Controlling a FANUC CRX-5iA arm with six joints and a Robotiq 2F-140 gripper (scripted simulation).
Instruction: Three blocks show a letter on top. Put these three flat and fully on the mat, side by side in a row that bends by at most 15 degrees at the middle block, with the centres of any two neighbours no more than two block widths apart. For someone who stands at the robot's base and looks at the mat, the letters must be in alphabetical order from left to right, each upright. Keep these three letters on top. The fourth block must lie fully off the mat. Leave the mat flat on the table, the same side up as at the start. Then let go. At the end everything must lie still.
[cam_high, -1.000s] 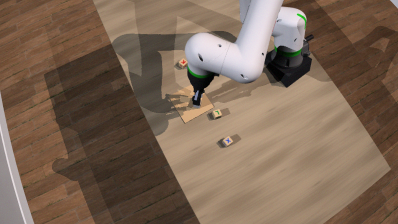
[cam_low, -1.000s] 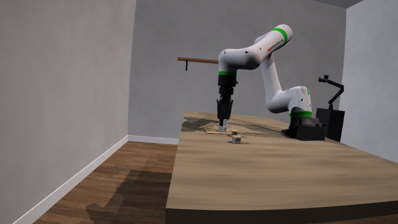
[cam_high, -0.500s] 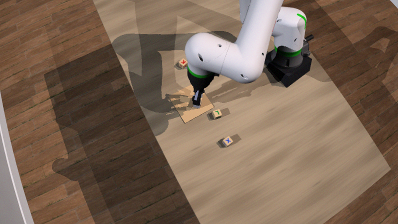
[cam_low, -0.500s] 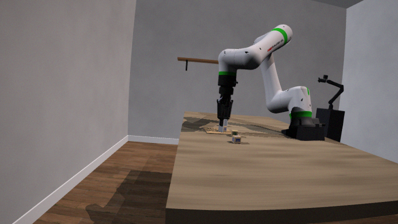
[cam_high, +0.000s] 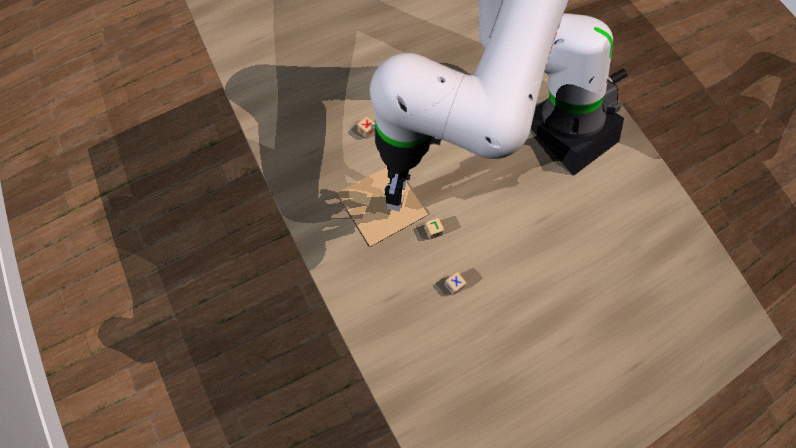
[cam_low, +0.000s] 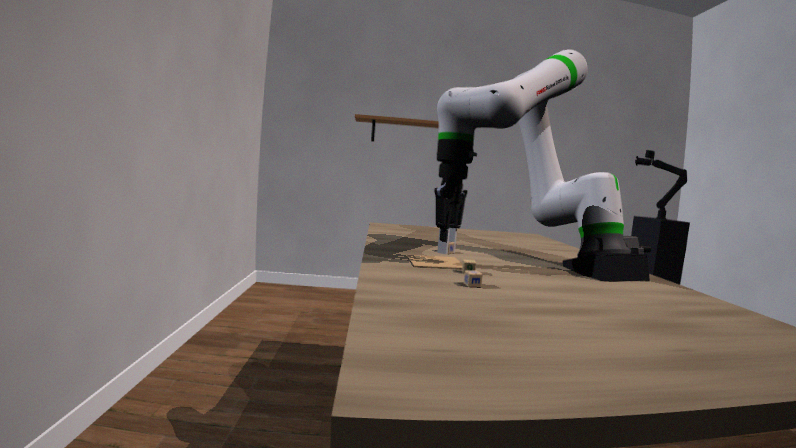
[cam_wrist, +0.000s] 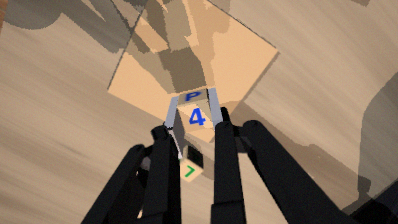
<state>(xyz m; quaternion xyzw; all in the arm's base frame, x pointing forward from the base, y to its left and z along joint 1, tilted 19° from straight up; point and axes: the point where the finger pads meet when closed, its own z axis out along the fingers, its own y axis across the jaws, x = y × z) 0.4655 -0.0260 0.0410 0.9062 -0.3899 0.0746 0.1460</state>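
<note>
The "4" block (cam_wrist: 196, 117) sits clamped in the tool (cam_wrist: 194, 114) over the mat (cam_wrist: 150, 80), green-lettered block (cam_wrist: 190, 171) beside.

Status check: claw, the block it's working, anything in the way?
Claw shut on the 4 block, over the mat. L block, blue X block, red X block off the mat. Nothing in the way on the mat.
</note>
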